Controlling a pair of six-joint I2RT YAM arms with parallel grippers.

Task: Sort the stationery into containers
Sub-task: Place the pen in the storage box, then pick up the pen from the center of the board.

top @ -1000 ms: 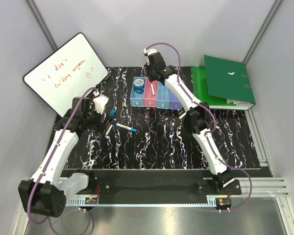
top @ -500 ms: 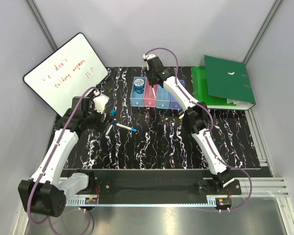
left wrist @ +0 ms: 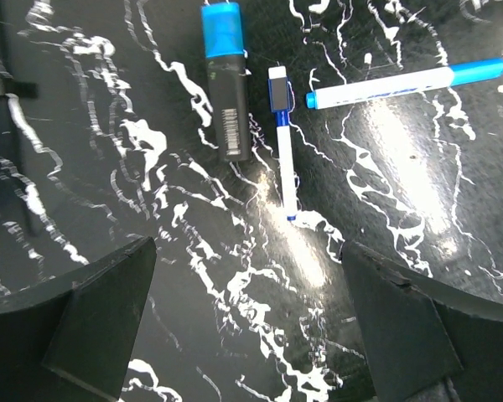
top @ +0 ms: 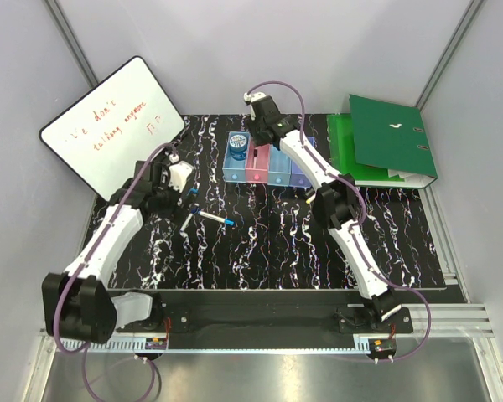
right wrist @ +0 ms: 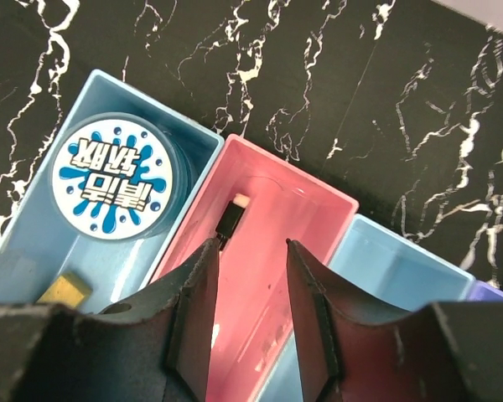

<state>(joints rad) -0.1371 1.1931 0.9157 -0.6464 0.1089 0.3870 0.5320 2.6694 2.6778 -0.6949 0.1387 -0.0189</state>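
Observation:
My right gripper [right wrist: 251, 247] [top: 263, 139] hangs open over the pink bin [right wrist: 318, 205] of the containers [top: 268, 165]. A white marker with a black cap [right wrist: 231, 218] lies loose inside that bin, partly hidden by one finger. The blue bin [right wrist: 33, 243] beside it holds a round blue roll [right wrist: 121, 177] and a small yellow piece [right wrist: 64, 289]. My left gripper [left wrist: 251, 335] [top: 183, 184] is wide open above the mat. Just ahead of it lie a dark highlighter with a blue cap [left wrist: 226, 84], a slim white pen [left wrist: 283, 142] and a blue-capped white marker [left wrist: 402, 81].
A whiteboard with red writing [top: 109, 121] leans at the back left. Green ring binders [top: 386, 142] lie at the back right. The light blue bin [right wrist: 402, 268] and the purple bin [top: 299, 170] stand to the right of the pink one. A small yellowish item [top: 308, 199] shows beside the right arm.
My right gripper has opened, and the black-capped marker now lies free in the pink bin. The left arm has shifted only slightly, over the pens on the mat.

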